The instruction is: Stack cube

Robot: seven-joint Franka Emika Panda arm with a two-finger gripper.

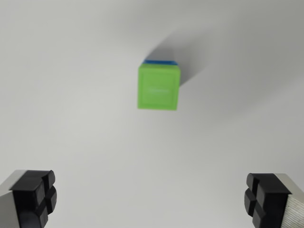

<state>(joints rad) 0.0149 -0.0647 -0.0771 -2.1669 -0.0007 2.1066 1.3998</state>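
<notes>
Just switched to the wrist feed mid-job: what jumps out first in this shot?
The bright green cube catches the eye first, just above centre on a plain white surface, with a thin strip of a blue cube showing at its far edge, apparently under it. Next come the hand's two black fingertips in the bottom corners, spread wide apart and holding nothing.
</notes>
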